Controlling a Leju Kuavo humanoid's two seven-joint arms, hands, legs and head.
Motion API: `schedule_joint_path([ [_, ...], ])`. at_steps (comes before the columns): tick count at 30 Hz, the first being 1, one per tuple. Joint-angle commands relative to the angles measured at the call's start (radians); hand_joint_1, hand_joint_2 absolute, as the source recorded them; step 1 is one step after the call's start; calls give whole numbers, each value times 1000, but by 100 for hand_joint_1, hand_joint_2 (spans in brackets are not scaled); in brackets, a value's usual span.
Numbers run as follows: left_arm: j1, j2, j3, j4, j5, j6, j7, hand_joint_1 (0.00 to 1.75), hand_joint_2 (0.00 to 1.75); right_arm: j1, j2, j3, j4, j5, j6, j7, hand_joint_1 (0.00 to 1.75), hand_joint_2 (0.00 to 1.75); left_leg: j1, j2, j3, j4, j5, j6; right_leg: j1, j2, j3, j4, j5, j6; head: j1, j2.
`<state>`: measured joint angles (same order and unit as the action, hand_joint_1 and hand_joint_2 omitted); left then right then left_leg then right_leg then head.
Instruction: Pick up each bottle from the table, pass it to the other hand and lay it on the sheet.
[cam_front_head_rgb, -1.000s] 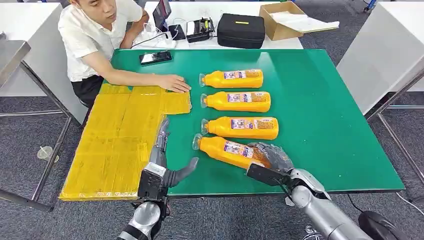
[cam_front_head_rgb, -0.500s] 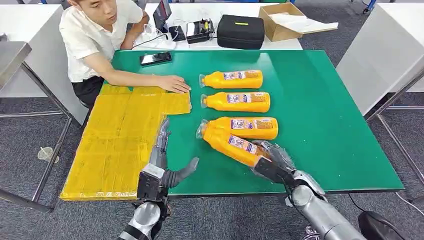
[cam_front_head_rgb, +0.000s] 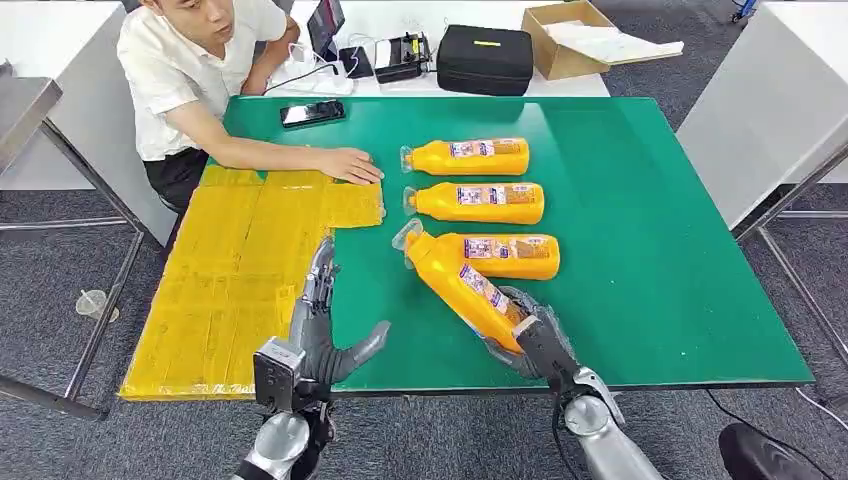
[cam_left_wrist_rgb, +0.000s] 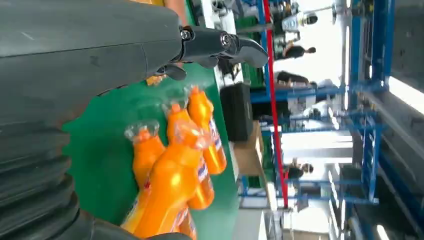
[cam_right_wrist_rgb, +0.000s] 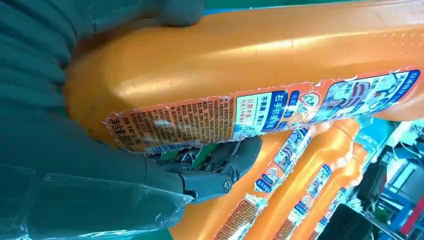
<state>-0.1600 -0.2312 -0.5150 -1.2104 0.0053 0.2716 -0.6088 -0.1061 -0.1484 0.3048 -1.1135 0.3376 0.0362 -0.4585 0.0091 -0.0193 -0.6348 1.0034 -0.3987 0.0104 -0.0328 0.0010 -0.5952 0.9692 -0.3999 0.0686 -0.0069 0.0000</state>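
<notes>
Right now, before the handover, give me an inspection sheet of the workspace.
Surface: green table, yellow sheet over its left edge.
Job's things: held bottle tilted, neck up; three bottles lying in a row.
Clutter: phone; a person's hand rests on the sheet.
Hands: right hand grips the held bottle's base; left hand open.
Cables: white cable behind the table.
Surroundings: black case, cardboard box.

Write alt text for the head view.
The right hand grips a tilted orange plastic bottle over the green table, beside three bottles lying flat. The open left hand waits near the yellow sheet, which a seated person's hand touches.
</notes>
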Motion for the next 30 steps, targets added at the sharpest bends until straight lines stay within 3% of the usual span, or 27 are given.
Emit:
schedule_joint_path([
  [1, -8, 28, 31, -2, 49, 6, 7, 0, 175, 3, 57, -48, -6, -31, 7, -57, 175, 175, 1, 3, 4, 0, -2, -1, 2, 1, 3, 0, -1, -5, 0, 0],
  [3, 6, 28, 49, 2, 124, -47, 43, 0, 175, 11, 73, -58, -28, -46, -4, -68, 175, 175, 2, 5, 5, 1, -3, -1, 3, 2, 4, 0, -2, -6, 0, 0],
  [5, 18, 43, 58, 26, 298, -231, 146, 0, 175, 13, 94, -68, -53, -70, -14, -89, 175, 175, 2, 7, 7, 1, -5, -1, 3, 4, 6, 0, -3, -7, 0, 0],
  [8, 28, 58, 99, 82, 464, -378, 215, 0, 175, 7, 119, -57, -77, -94, -4, -106, 175, 175, 1, 5, 4, -1, -2, -1, 1, 4, 3, -1, -1, -4, 0, 0],
  [11, -2, 74, 112, 165, 524, -461, 243, 0, 175, 0, 138, -17, -98, -110, 19, -124, 175, 175, 1, 5, 3, -1, -2, -1, 1, 4, 2, -1, -1, -4, 0, 0],
  [17, -82, 79, 123, 269, 478, -504, 227, 0, 175, -19, 161, 54, -126, -139, 56, -132, 175, 175, 2, 5, 2, 0, -2, -1, 2, 3, 1, 0, -1, -5, 0, 0],
  [30, -87, 74, 113, 215, 402, -525, 168, 0, 175, -36, 176, 107, -57, -141, 108, -134, 175, 175, 2, 4, 2, 0, -2, -1, 2, 2, 1, 0, -2, -5, 0, 0],
])
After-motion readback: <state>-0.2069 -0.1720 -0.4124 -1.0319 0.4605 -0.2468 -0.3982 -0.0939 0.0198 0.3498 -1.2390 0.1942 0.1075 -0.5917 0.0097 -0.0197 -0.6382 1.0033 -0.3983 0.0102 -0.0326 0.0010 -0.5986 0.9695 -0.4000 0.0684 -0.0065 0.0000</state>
